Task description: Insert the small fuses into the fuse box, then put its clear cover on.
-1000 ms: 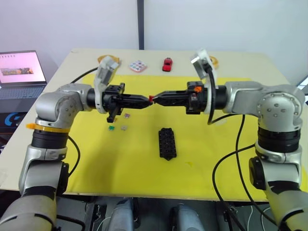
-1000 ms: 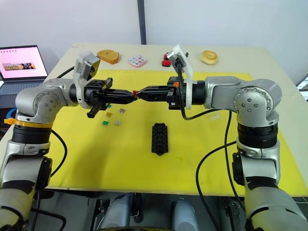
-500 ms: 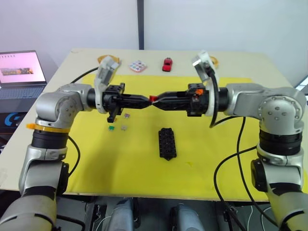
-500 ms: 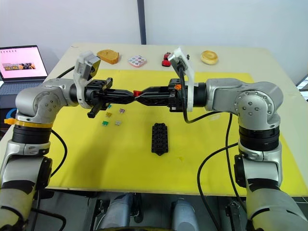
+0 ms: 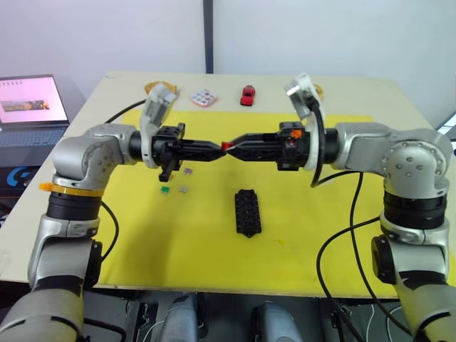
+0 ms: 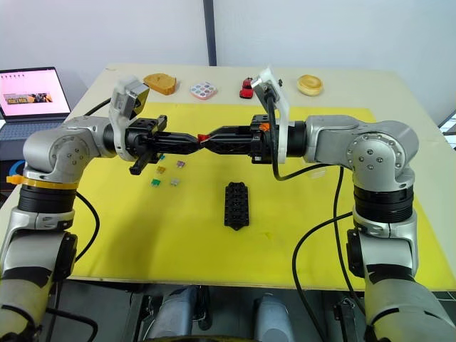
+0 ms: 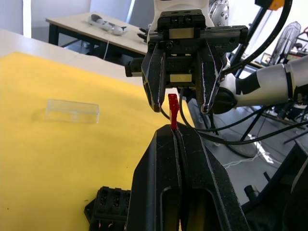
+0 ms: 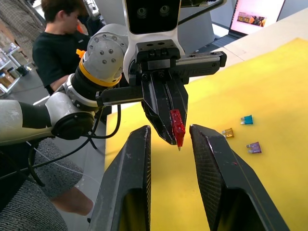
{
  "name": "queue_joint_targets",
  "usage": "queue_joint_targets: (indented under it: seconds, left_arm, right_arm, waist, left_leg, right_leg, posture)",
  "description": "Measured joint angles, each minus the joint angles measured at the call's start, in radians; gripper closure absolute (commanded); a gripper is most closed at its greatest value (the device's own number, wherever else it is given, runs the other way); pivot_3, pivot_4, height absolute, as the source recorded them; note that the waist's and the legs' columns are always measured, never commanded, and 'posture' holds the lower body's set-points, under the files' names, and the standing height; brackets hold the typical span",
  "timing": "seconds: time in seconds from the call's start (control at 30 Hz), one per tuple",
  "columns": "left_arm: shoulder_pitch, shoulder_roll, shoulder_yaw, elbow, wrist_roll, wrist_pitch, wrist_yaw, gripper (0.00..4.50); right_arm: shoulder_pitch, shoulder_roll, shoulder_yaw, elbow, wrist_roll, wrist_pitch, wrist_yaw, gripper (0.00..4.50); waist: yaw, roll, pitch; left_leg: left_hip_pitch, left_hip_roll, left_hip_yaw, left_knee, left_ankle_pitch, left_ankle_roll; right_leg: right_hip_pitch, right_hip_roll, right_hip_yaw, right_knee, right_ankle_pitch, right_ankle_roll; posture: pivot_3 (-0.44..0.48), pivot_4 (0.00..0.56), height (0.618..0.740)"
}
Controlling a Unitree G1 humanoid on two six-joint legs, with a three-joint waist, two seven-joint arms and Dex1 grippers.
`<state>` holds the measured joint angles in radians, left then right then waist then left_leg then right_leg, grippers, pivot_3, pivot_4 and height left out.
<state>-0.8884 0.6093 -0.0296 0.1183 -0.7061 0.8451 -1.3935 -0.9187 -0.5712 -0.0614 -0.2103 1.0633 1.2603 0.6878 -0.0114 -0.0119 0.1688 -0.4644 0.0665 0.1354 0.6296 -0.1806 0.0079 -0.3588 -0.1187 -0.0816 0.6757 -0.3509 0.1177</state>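
Observation:
My left gripper (image 5: pixel 219 147) is shut on a small red fuse (image 5: pixel 225 145), held in the air above the yellow mat. Tip to tip with it, my right gripper (image 8: pixel 169 130) is open, one finger on each side of the red fuse (image 8: pixel 177 127) without closing on it. The black fuse box (image 5: pixel 247 211) lies on the mat below and nearer me. Other small fuses lie on the mat under my left arm: teal (image 8: pixel 246 119), amber (image 8: pixel 227 132), purple (image 8: pixel 253 147), green (image 6: pixel 154 182) and grey (image 6: pixel 174 182). The clear cover (image 7: pixel 72 110) lies flat on the mat under my right arm.
The yellow mat (image 5: pixel 320 242) covers most of the table. Along the far edge stand a red toy car (image 5: pixel 247 94), a white tile with coloured dots (image 5: pixel 204 97) and two bread-like pieces (image 6: pixel 160 83) (image 6: pixel 310 84). A laptop (image 5: pixel 32 107) sits at the left. A person (image 8: pixel 62 48) sits to the left of the table.
My right gripper has opened slightly. The left gripper and the red fuse have stayed put.

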Motion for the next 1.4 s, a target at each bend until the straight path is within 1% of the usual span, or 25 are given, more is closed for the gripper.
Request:
queue_joint_targets:
  seconds: [0.17,0.2,0.23,0.27,0.3,0.63,0.73,0.77,0.83,0.87,0.9,0.93,0.97,1.0,1.07,1.13,1.23,1.3,1.4]
  left_arm:
    - [0.001,0.000,0.000,-0.001,0.000,0.000,0.000,4.50]
    - [0.003,0.000,0.000,-0.002,0.000,0.000,0.000,4.50]
    - [0.005,0.000,0.000,-0.002,0.000,0.000,0.000,4.50]
    - [0.007,0.000,0.000,-0.002,0.000,0.000,-0.001,4.50]
    - [0.008,0.000,0.000,-0.004,-0.001,0.000,-0.002,4.50]
    - [0.008,0.001,-0.004,-0.004,0.001,-0.005,-0.002,4.50]
    - [0.018,0.000,-0.008,-0.004,0.020,-0.029,0.001,3.70]
    - [0.025,0.004,-0.011,-0.004,0.029,-0.035,0.000,3.17]
    - [0.048,0.028,-0.030,-0.005,0.041,-0.041,-0.011,2.28]
    - [0.062,0.041,-0.032,-0.006,0.042,-0.040,-0.019,1.74]
    - [0.083,0.060,-0.032,-0.018,0.043,-0.041,-0.021,1.32]
    - [0.096,0.070,-0.031,-0.027,0.045,-0.044,-0.021,0.72]
    - [0.122,0.080,-0.030,-0.051,0.059,-0.064,-0.013,0.31]
    - [0.145,0.086,-0.030,-0.067,0.070,-0.083,-0.002,0.14]
    - [0.223,0.094,-0.035,-0.114,0.134,-0.180,0.029,0.14]
    - [0.344,0.100,-0.048,-0.179,0.198,-0.276,0.057,0.14]
    - [0.500,0.075,-0.081,-0.248,0.260,-0.374,0.109,0.14]
    - [0.553,0.051,-0.083,-0.276,0.271,-0.402,0.153,0.14]
    - [0.591,0.038,-0.076,-0.334,0.273,-0.422,0.201,0.14]
  right_arm:
    - [0.000,-0.001,0.000,0.000,0.000,0.000,0.001,3.15]
    - [0.000,-0.001,0.000,0.000,0.000,0.000,0.002,3.67]
    - [0.000,-0.001,0.000,0.000,0.000,0.000,0.002,3.90]
    - [0.001,-0.001,0.000,0.000,0.000,0.000,0.002,4.39]
    - [0.002,-0.004,0.000,0.000,-0.002,0.000,0.000,4.45]
    - [0.009,-0.006,0.000,-0.002,-0.002,0.000,0.001,4.45]
    - [0.016,-0.006,0.000,-0.003,-0.002,-0.003,0.003,4.50]
    - [0.017,-0.007,0.002,-0.006,-0.005,-0.008,0.008,4.50]
    - [0.025,-0.016,0.014,-0.028,-0.035,-0.045,0.024,4.50]
    - [0.033,-0.025,0.020,-0.035,-0.051,-0.065,0.033,4.50]
    - [0.050,-0.038,0.028,-0.043,-0.086,-0.109,0.050,4.50]
    - [0.060,-0.044,0.029,-0.045,-0.103,-0.131,0.059,4.50]
    - [0.085,-0.060,0.037,-0.054,-0.141,-0.188,0.083,4.50]
    - [0.103,-0.074,0.046,-0.062,-0.169,-0.227,0.102,4.50]
    - [0.167,-0.133,0.085,-0.092,-0.263,-0.358,0.189,4.50]
    - [0.277,-0.200,0.121,-0.134,-0.339,-0.480,0.294,4.50]
    - [0.437,-0.213,0.140,-0.159,-0.404,-0.608,0.378,4.50]
    - [0.500,-0.213,0.153,-0.158,-0.453,-0.681,0.406,4.50]
    - [0.531,-0.213,0.156,-0.157,-0.504,-0.758,0.426,4.50]
  waist:
    - [0.000,0.000,0.000]
    - [0.000,0.000,0.000]
    - [0.000,0.000,0.000]
    - [0.000,0.000,0.000]
    - [0.000,0.000,0.000]
    - [0.000,0.000,0.000]
    - [0.000,0.000,0.000]
    - [-0.001,0.000,0.000]
    - [-0.001,0.000,0.000]
    - [-0.001,0.000,0.000]
    - [-0.002,0.000,0.000]
    - [-0.002,0.000,0.000]
    - [-0.001,0.000,0.000]
    - [0.000,0.000,0.000]
    - [0.002,0.000,0.000]
    - [0.001,0.000,0.000]
    - [0.001,0.000,0.000]
    - [0.001,0.000,0.000]
    - [0.001,0.000,0.000]
  left_leg:
    - [0.000,0.000,0.000,0.000,0.000,0.000]
    - [0.000,0.000,0.000,0.000,0.000,0.000]
    - [0.000,0.000,0.000,0.000,0.000,0.000]
    - [0.000,0.000,0.000,0.000,0.000,0.000]
    - [0.000,0.000,0.000,0.000,0.000,0.000]
    - [0.000,0.000,0.000,0.000,0.000,0.000]
    - [0.000,0.000,0.000,0.000,0.000,0.000]
    - [0.000,0.000,0.000,0.000,0.000,0.000]
    - [0.000,0.000,0.000,-0.001,0.000,0.000]
    - [0.000,0.000,0.000,-0.001,0.000,0.000]
    - [0.000,0.000,0.000,-0.001,0.000,0.000]
    - [0.000,0.000,0.000,-0.001,0.000,0.000]
    - [0.000,0.000,0.000,-0.001,0.000,0.000]
    - [0.000,0.000,0.000,-0.001,0.000,0.000]
    - [0.000,0.000,0.000,-0.001,-0.001,0.001]
    - [0.000,0.000,0.000,-0.001,-0.001,0.002]
    - [0.000,0.000,0.000,-0.001,-0.001,0.002]
    - [0.000,0.001,0.000,-0.001,-0.001,0.002]
    - [0.002,0.001,-0.001,-0.001,-0.003,0.005]
  right_leg:
    - [0.000,0.000,0.000,0.000,0.000,0.000]
    - [0.000,0.000,0.000,0.000,0.000,0.000]
    - [0.000,0.000,0.000,0.000,0.000,0.000]
    - [0.000,0.000,0.000,0.000,0.000,0.000]
    - [0.000,0.000,0.000,0.000,0.000,0.000]
    - [0.000,0.000,0.000,0.000,0.000,0.000]
    - [0.000,0.000,0.000,-0.001,0.000,0.000]
    - [0.000,0.000,0.000,-0.001,0.000,0.000]
    - [0.000,0.000,0.000,-0.001,0.000,0.000]
    - [-0.001,0.000,0.000,-0.001,0.000,0.000]
    - [-0.001,0.000,0.000,-0.001,0.000,0.000]
    - [0.000,0.000,0.000,-0.001,0.000,0.000]
    - [0.000,0.000,0.000,-0.002,0.000,0.000]
    - [0.000,0.000,0.000,-0.002,0.000,0.000]
    - [0.001,0.000,0.000,-0.005,0.000,0.000]
    - [0.003,0.000,0.000,-0.007,0.000,0.000]
    - [0.002,0.000,0.000,-0.007,0.000,0.000]
    - [0.002,0.000,0.000,-0.006,0.000,0.000]
    - [0.003,0.000,0.000,-0.006,0.000,0.000]
  posture:
    - [0.000,0.150,0.740]
    - [0.000,0.150,0.740]
    - [0.000,0.150,0.740]
    - [0.000,0.150,0.740]
    - [0.000,0.150,0.740]
    - [0.000,0.150,0.740]
    - [0.000,0.150,0.740]
    - [0.000,0.150,0.740]
    - [0.000,0.150,0.740]
    - [0.000,0.150,0.740]
    - [0.000,0.150,0.740]
    - [0.000,0.150,0.740]
    - [0.000,0.150,0.740]
    - [0.000,0.150,0.740]
    - [0.000,0.150,0.740]
    - [0.000,0.150,0.740]
    - [0.000,0.150,0.740]
    - [0.000,0.150,0.740]
    - [0.000,0.150,0.740]
